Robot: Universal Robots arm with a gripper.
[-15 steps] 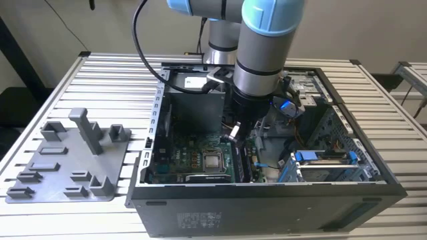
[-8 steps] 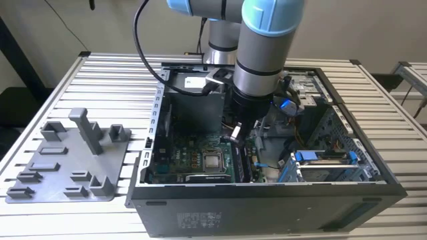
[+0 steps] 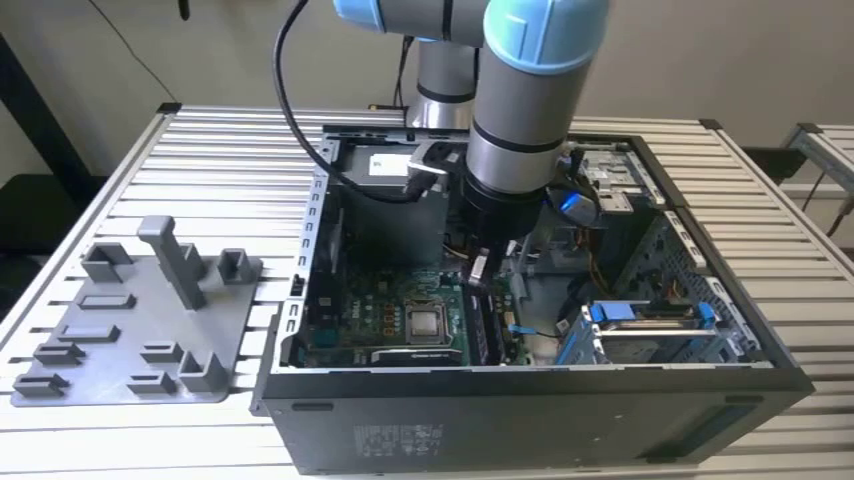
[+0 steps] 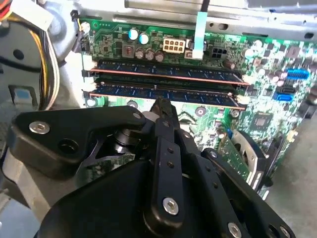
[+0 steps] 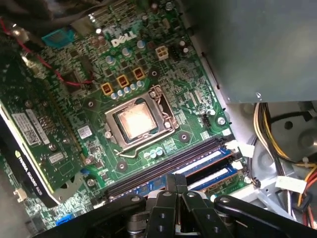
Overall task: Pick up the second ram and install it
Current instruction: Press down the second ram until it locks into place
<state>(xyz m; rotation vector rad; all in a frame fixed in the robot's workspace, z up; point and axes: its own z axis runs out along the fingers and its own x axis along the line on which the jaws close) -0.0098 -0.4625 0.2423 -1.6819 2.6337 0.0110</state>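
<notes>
In the second wrist view, two dark memory sticks sit side by side in the motherboard slots. The second ram (image 4: pixel 198 96) is the one nearer my gripper, and the other stick (image 4: pixel 168 72) lies beyond it. My gripper (image 4: pixel 161 105) is shut with nothing between the fingers. Its tip hovers at or on the top edge of the second ram, near the middle; I cannot tell if it touches. The exterior view shows my gripper (image 3: pixel 478 266) reaching down into the open computer case (image 3: pixel 534 420), right of the processor socket (image 3: pixel 427 322). The memory slots (image 5: pixel 198 161) lie just below my gripper (image 5: pixel 176 184).
A grey holder tray (image 3: pixel 134 330) with upright posts lies on the slatted table at the exterior view's left. Inside the case are the processor socket (image 5: pixel 134 121), an expansion card (image 5: pixel 29 144), yellow and black cables (image 5: pixel 282 129) and a blue drive bracket (image 3: pixel 647 315).
</notes>
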